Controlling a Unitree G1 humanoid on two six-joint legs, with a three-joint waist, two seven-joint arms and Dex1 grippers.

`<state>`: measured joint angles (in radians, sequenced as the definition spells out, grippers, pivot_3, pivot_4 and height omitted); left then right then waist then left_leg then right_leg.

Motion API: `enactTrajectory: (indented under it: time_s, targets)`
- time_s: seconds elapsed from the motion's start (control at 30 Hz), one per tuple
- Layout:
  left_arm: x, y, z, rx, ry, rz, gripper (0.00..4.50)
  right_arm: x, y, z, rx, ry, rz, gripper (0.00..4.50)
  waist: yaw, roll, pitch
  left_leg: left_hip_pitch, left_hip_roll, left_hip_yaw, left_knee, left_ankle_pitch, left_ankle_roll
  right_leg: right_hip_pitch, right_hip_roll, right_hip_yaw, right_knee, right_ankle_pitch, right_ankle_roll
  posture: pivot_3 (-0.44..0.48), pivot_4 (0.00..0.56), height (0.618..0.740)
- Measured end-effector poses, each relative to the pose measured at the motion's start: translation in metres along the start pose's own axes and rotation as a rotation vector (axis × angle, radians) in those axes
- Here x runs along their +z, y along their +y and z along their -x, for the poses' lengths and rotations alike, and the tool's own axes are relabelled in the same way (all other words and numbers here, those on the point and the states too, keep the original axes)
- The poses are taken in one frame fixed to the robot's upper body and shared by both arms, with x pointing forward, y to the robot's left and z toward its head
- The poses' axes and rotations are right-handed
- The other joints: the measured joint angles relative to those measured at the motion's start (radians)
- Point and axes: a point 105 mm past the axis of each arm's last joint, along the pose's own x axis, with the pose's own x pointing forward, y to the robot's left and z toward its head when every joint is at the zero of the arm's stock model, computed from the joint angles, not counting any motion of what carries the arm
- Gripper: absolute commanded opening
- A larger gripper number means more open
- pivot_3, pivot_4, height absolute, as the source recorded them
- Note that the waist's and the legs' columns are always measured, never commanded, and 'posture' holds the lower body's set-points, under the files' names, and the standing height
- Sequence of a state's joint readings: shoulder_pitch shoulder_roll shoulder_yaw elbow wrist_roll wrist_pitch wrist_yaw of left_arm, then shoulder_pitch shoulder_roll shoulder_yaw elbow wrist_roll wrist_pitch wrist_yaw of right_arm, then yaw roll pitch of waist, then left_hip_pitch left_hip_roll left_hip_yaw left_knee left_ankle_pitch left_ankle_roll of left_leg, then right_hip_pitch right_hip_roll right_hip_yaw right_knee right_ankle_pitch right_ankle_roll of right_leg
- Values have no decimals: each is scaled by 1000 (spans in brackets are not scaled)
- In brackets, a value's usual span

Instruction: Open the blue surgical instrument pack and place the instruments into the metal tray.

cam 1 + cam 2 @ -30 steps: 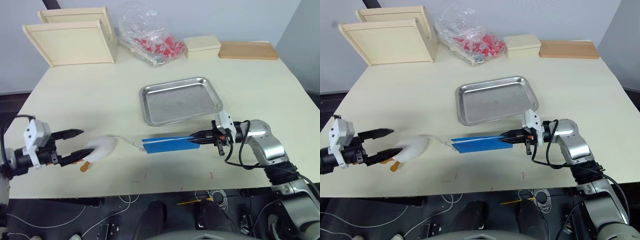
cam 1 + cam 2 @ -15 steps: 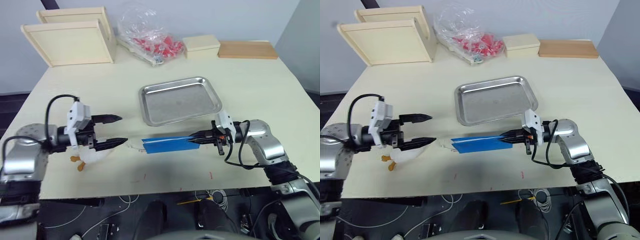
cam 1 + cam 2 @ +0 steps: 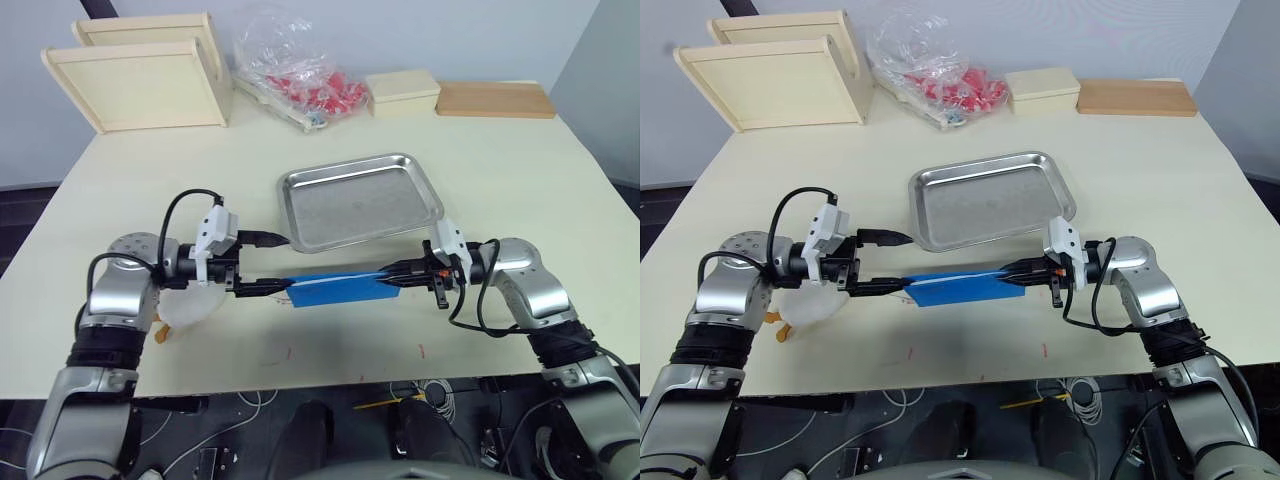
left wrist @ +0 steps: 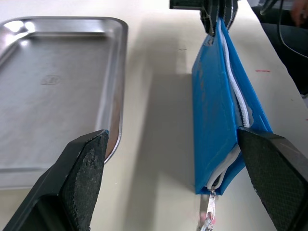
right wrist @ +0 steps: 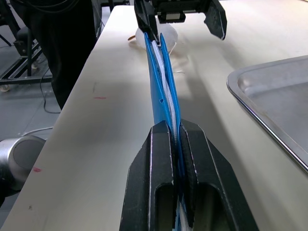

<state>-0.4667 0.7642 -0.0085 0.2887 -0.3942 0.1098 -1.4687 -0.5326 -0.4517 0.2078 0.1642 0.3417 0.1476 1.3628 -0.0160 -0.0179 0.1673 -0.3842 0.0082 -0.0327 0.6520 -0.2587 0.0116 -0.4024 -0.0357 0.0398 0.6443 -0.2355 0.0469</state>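
No legible text, label, brand, number or sign anywhere.

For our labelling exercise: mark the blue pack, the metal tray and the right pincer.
blue pack [image 3: 340, 288]: left eye view, middle of its blue side.
metal tray [image 3: 362, 207]: left eye view, bare floor.
right pincer [image 3: 392, 278]: left eye view, between fingertips.

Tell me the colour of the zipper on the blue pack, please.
White, running along the blue surgical instrument pack; clearest in the left wrist view.
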Motion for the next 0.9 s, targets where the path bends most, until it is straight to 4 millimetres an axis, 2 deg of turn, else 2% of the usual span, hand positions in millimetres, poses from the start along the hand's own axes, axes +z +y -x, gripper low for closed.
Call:
enactTrajectory:
  time_s: [0.1, 0.2, 0.23, 0.27, 0.37, 0.4, 0.43, 0.47, 0.5, 0.8, 0.83, 0.87, 0.9]
  targets:
    - [0, -2, -7, -20, -26, 9, 4442, 0, 0, 0, 0, 0, 0, 0, 0, 0, 0, 0, 0, 0, 0, 0, 0, 0, 0, 0, 0, 0, 0, 0, 150, 740]
    - [-1, -4, -8, -32, -30, 27, 3628, 0, 0, 0, -3, 0, 0, 0, -1, 0, 0, 0, 0, -1, 0, 0, 0, 0, 0, 0, 0, 0, 0, 0, 150, 740]
    - [-2, -5, -8, -38, -30, 29, 3479, 0, 0, 0, -5, 0, 0, 0, 0, 0, 0, 0, 0, -1, 0, 0, 0, 0, 0, 0, 0, 0, 0, 0, 150, 740]
    - [-3, -6, -9, -40, -31, 35, 2824, 0, -1, 0, -6, 0, -1, 0, 0, 0, 0, 0, 0, -1, 0, 0, 0, 0, 0, 0, 0, 0, 0, 0, 150, 740]
    - [-7, -12, -12, -62, -37, 61, 1378, 0, -1, 0, -8, 0, -1, 0, 0, 0, 0, 0, 0, -1, 0, 0, 0, 0, 0, 0, 0, 0, 0, 0, 150, 740]
    - [-8, -15, -13, -69, -38, 69, 682, 0, -1, 0, -8, 1, 0, 0, 0, 0, 0, 0, 0, -1, 0, 0, 0, 0, 0, 0, 1, 0, 0, 0, 150, 740]
    - [-8, -15, -13, -70, -38, 69, 409, 0, -1, 0, -9, 1, 0, 0, 0, 0, 0, 0, 0, -1, 1, 0, 0, 0, 0, 0, 1, 0, 0, 0, 150, 740]
    - [-8, -15, -13, -70, -38, 69, 409, 0, -1, 0, -9, 1, 0, 0, 0, 0, 0, 0, 0, -1, 1, 0, 0, 0, 0, 0, 1, 0, 0, 0, 150, 740]
    - [-8, -16, -14, -75, -40, 74, 181, 0, -1, 1, -10, 2, -6, 0, 0, 0, 0, 0, 0, -1, 1, 0, 0, 0, 0, 0, 1, 0, 0, 0, 150, 740]
    - [-7, -28, -22, -116, -82, 146, 181, 4, 0, 10, -11, 13, -69, 0, 0, 0, 0, 0, 0, -2, 1, 0, 0, 0, 0, 0, 1, 0, 0, 0, 150, 740]
    - [-6, -29, -23, -122, -88, 146, 0, 4, 1, 11, -13, 12, -81, 727, 0, 0, 0, 0, 0, -2, 1, 0, 0, 0, 0, 0, 1, 0, 0, 0, 150, 740]
    - [-5, -30, -25, -123, -92, 149, 0, 6, 1, 12, -9, 9, -88, 1186, 1, 0, 0, 0, 0, -2, 1, 0, 0, 0, 0, 0, 1, 0, 0, 0, 150, 740]
    - [-6, -30, -25, -125, -94, 152, 0, 7, 2, 12, -6, 7, -90, 1461, 0, 0, 0, 0, 0, -2, 1, 0, 0, 0, 0, 0, 1, 0, 0, 0, 150, 740]
